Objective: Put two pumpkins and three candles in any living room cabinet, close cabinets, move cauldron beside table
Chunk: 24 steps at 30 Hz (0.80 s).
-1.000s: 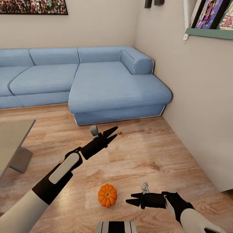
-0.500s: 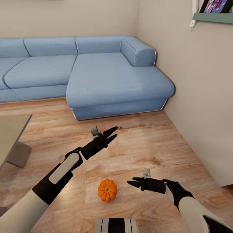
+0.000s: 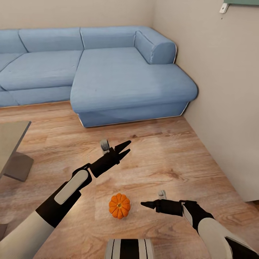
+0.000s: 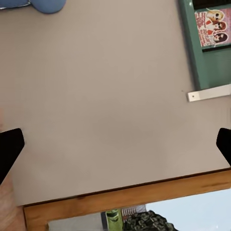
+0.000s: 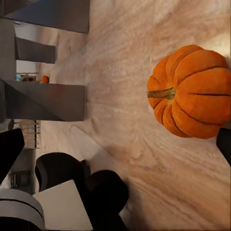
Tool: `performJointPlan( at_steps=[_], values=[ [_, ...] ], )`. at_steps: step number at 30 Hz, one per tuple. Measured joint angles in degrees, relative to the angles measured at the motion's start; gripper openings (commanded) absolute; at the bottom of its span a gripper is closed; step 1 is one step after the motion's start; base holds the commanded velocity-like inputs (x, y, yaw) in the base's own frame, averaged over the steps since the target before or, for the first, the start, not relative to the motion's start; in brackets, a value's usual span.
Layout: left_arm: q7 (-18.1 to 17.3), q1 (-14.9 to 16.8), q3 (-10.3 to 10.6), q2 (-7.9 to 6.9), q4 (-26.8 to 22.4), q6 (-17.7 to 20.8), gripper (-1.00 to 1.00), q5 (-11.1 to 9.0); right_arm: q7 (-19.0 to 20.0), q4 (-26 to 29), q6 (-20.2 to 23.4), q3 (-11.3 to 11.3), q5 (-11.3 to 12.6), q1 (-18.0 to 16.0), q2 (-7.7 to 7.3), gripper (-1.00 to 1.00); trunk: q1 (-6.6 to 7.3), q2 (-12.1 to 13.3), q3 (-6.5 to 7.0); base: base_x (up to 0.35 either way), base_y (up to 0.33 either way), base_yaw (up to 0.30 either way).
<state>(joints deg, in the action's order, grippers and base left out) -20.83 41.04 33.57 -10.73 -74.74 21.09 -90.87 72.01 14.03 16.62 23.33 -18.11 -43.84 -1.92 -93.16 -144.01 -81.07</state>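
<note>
One orange ribbed pumpkin point(image 3: 119, 205) sits on the wood floor just in front of my base. My right gripper point(image 3: 145, 204) hovers low to its right, a short gap away, with its fingers pointing at it. In the right wrist view the pumpkin point(image 5: 192, 91) stands upright with the stem showing, off to one side of the line between the widely spread fingertips of the right gripper point(image 5: 115, 144). My left gripper point(image 3: 126, 149) is open and empty, held out above the floor beyond the pumpkin. In its wrist view the left gripper point(image 4: 115, 144) faces a bare wall.
A blue corner sofa point(image 3: 126, 82) fills the back. A beige wall point(image 3: 230, 108) runs along the right. A grey table point(image 3: 10, 144) stands at the left edge. A tiny orange object point(image 5: 44, 79) shows far off past the dark table legs point(image 5: 48, 101).
The head view has tilted down, so sofa and pumpkin sit higher in the picture. My right gripper has lifted to the pumpkin's level and rolled its wrist. The pumpkin stays put.
</note>
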Motion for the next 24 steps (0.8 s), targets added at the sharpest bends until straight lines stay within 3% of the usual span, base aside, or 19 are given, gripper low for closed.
performJointPlan(
  at_steps=[3,6,8,24],
  values=[
    [0.00,0.00,0.01,-0.01,0.02,0.00,1.00,-0.01,0.16,-0.19,0.54,1.09,0.71,-0.46,0.02,1.00,-0.08,-0.04,-0.66,0.000,0.000,0.000],
    [0.00,0.00,0.00,-0.02,0.01,0.00,1.00,-0.04,0.22,-1.77,4.09,2.26,4.31,-1.71,-0.09,1.00,-0.15,-0.08,-1.33,0.000,0.000,0.000],
    [0.00,0.00,0.00,-0.01,0.03,0.00,1.00,-0.04,0.23,-2.01,5.03,2.35,5.24,-2.01,-0.15,1.00,-0.21,-0.11,-1.77,0.000,0.000,0.000],
    [0.00,0.00,0.00,-0.01,0.04,0.00,1.00,0.00,0.14,-2.39,6.00,2.41,6.06,-2.30,0.15,1.00,-0.62,-0.32,-5.32,0.000,0.000,0.000]
  ],
)
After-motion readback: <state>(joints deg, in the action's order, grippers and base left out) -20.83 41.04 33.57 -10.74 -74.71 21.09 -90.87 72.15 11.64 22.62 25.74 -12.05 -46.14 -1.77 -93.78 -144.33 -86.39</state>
